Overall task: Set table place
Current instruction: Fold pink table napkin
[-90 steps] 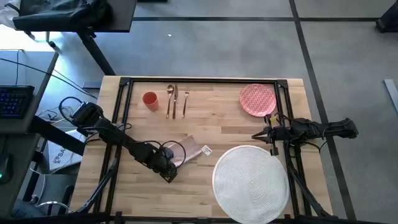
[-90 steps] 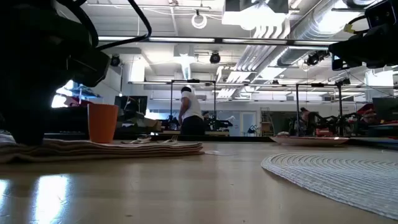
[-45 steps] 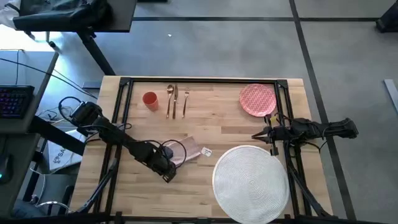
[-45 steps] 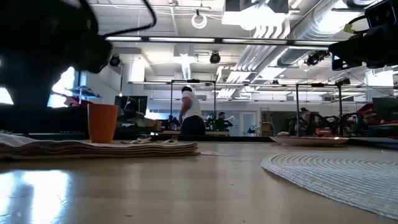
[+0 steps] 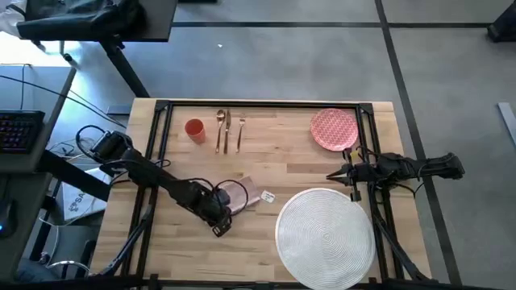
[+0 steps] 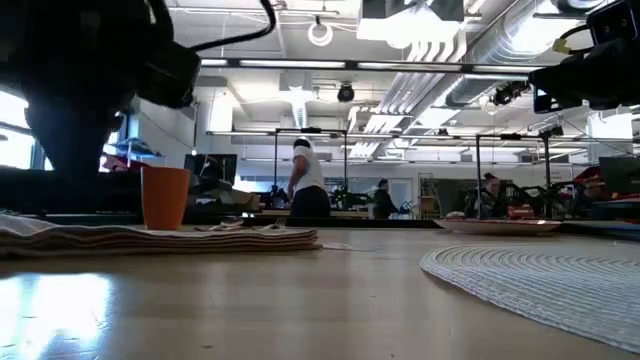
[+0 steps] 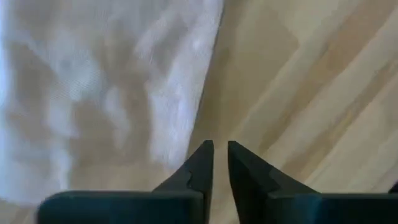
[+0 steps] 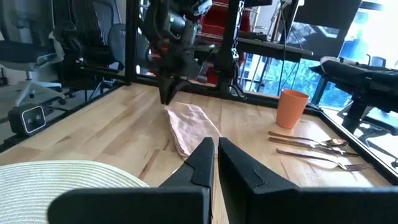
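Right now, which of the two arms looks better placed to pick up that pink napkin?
The left. Its gripper hangs right at the napkin, fingers nearly shut, not yet gripping. The right gripper waits across the table by the placemat, much farther off.

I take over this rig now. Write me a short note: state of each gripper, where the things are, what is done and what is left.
Left gripper: shut, empty, at the napkin's near edge.
Right gripper: shut, empty, waiting between plate and placemat.
Placemat lies at the near right of the table. Plate far right; cup and cutlery far left; napkin mid-left.
Done: nothing is on the placemat.
Left: plate onto placemat, then napkin, cutlery and cup beside it.
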`<state>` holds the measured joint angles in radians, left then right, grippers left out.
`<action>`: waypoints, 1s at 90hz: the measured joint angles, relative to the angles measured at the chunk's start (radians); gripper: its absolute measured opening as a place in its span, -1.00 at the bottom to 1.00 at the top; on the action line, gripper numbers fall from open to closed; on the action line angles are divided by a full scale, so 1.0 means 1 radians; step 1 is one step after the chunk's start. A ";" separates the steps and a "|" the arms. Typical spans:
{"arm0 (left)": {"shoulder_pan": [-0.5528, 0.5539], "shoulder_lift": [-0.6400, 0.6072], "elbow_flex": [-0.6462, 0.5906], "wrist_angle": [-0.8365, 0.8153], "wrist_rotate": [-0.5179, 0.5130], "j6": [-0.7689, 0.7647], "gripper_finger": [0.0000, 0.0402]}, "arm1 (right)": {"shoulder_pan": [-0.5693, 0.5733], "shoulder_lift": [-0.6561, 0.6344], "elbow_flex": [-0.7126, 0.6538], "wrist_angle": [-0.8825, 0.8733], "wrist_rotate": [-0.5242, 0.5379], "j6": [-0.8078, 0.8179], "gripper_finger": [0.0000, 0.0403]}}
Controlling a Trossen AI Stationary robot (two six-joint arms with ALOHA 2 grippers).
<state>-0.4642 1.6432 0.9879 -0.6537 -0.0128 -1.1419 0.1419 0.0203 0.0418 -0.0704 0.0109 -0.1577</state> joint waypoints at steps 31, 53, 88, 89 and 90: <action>0.000 0.100 0.019 -0.035 -0.026 0.013 -0.64 | 0.000 0.000 0.000 0.000 0.000 0.000 -1.00; 0.003 0.093 0.099 -0.141 -0.109 0.025 -0.97 | 0.000 0.000 0.000 0.000 0.000 0.000 -1.00; 0.011 0.100 0.089 -0.056 -0.120 0.143 -0.52 | 0.000 0.000 0.000 0.000 0.000 0.000 -1.00; 0.012 0.100 0.086 -0.057 -0.120 0.141 -0.50 | 0.000 0.000 0.000 0.000 0.000 0.000 -1.00; 0.013 0.100 0.082 -0.058 -0.120 0.137 -0.48 | 0.000 0.000 0.000 0.000 0.000 0.000 -1.00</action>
<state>-0.4511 1.7432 1.0702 -0.7117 -0.1329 -1.0046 0.1420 0.0200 0.0418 -0.0704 0.0109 -0.1575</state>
